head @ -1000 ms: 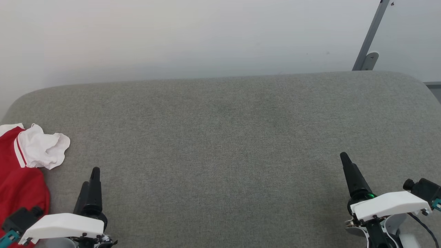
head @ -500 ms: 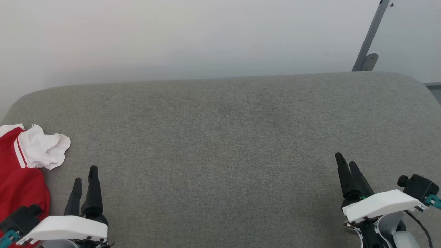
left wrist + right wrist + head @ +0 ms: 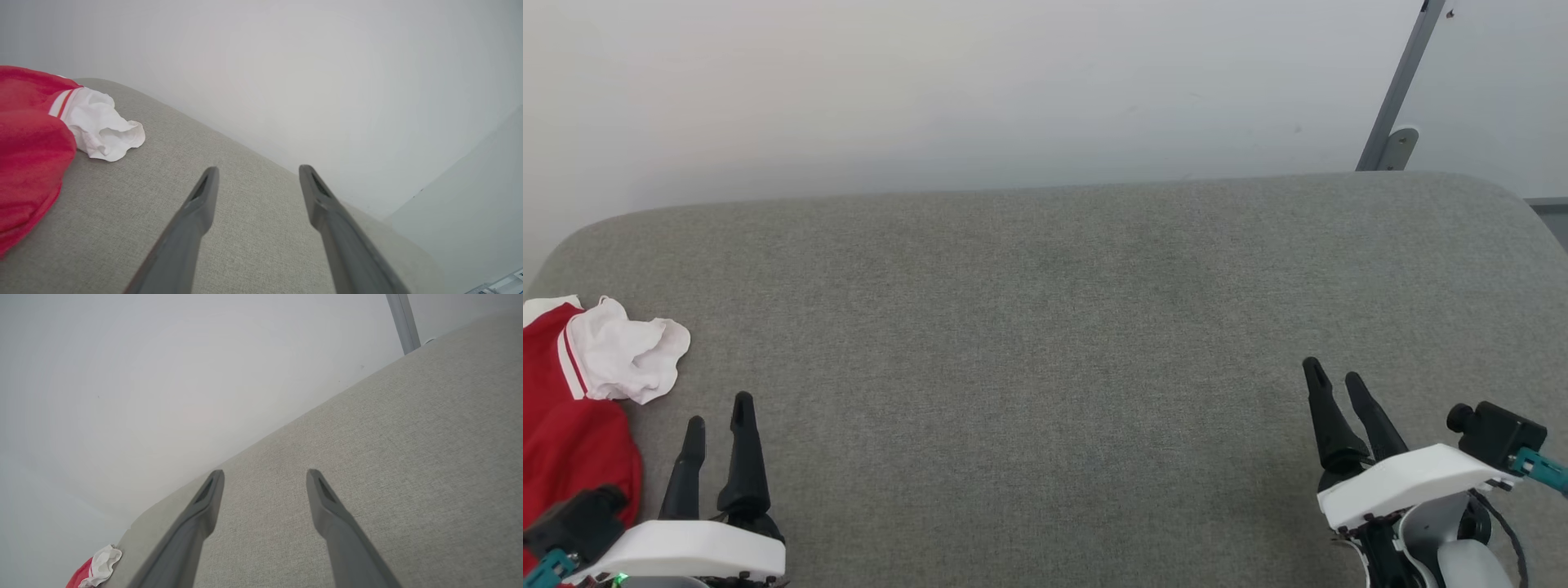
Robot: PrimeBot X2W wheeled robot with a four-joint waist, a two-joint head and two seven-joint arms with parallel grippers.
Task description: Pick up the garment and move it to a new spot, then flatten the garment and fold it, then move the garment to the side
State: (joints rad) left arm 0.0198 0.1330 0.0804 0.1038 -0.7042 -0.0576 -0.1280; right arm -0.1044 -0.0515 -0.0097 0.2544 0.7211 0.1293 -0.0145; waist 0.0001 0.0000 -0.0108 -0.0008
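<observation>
Head view: the garment (image 3: 572, 441), crumpled red with a bunched white sleeve (image 3: 625, 359) and striped trim, is seen at the left edge of the grey worktop (image 3: 1045, 327), beside the left gripper (image 3: 718, 409). That gripper and the right gripper (image 3: 1331, 369) are spread, empty.

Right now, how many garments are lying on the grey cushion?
1. The garment lies bunched at the left edge of the cushion, just left of the left gripper. It runs past the head view's border, so anything beyond that is hidden.
</observation>
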